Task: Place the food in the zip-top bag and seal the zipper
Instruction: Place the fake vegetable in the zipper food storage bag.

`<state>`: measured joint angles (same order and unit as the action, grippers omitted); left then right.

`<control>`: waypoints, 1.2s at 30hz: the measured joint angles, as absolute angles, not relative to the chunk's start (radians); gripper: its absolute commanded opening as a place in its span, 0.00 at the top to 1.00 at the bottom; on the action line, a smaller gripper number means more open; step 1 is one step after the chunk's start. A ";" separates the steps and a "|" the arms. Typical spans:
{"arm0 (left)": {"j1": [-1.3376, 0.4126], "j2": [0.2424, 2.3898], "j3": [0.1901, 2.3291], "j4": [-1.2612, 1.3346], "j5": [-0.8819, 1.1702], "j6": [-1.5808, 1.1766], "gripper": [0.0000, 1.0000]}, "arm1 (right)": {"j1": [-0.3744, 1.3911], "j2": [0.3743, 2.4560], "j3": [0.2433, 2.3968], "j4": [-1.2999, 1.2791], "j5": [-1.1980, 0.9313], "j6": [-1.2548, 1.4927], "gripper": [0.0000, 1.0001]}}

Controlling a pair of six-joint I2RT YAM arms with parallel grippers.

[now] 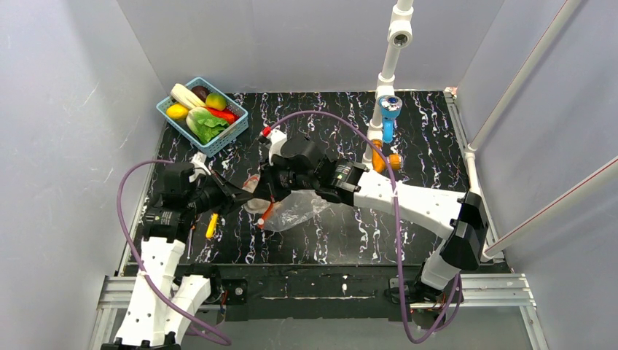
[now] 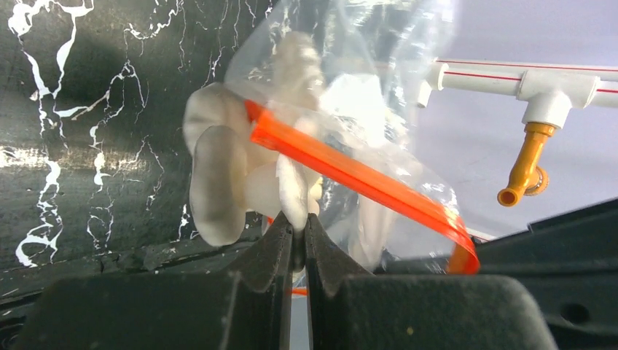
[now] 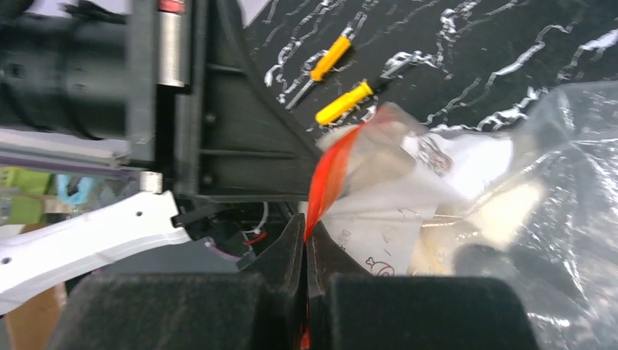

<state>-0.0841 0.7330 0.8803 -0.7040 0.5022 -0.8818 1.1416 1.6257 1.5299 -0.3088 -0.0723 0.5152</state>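
Note:
The clear zip-top bag (image 1: 297,209) lies mid-table, its red zipper (image 2: 350,173) open and lifted. My right gripper (image 3: 304,222) is shut on the zipper strip (image 3: 329,175) at one end of the mouth and holds it up. My left gripper (image 2: 299,222) is shut on a lobe of the white garlic-like piece (image 2: 218,171) right at the bag's mouth, partly behind the plastic. In the top view the left gripper (image 1: 237,191) and right gripper (image 1: 268,191) meet at the bag's left end. The green lettuce (image 1: 210,125) and yellow-green fruit (image 1: 216,100) lie in the basket.
The blue basket (image 1: 232,135) stands at the back left with a leek, a red chili and other toy foods. Yellow-handled tools (image 3: 342,102) lie on the black marbled table near the left arm. A white pipe stand (image 1: 386,80) with orange fittings rises at the back right of centre.

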 measured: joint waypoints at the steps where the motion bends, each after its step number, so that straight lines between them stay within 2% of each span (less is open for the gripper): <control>1: -0.084 0.730 0.862 -0.688 0.506 -0.895 1.00 | 1.142 1.626 1.529 -0.292 -0.090 0.523 0.99; 6: -0.084 0.719 0.847 -0.673 0.525 -0.902 1.00 | 1.133 1.626 1.516 -0.255 -0.160 0.553 0.99; 14: -0.083 0.703 0.941 -0.664 0.536 -0.861 1.00 | 1.079 1.626 1.476 -0.234 -0.284 0.609 0.99; 25: -0.083 0.701 0.825 -0.579 0.592 -0.982 1.00 | 1.020 1.639 1.408 -0.174 -0.421 0.752 0.99; 31: -0.082 0.651 0.821 -0.554 0.558 -1.008 1.00 | 1.002 1.654 1.428 -0.254 -0.392 0.720 0.99; 36: -0.082 0.690 0.746 -0.500 0.566 -1.029 1.00 | 1.007 1.692 1.453 -0.329 -0.345 0.665 0.97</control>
<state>-0.0822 0.6895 0.7456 -0.4999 0.5659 -1.0294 1.0069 1.6917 1.4532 -0.3294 -0.3450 0.6651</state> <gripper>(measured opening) 0.040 0.029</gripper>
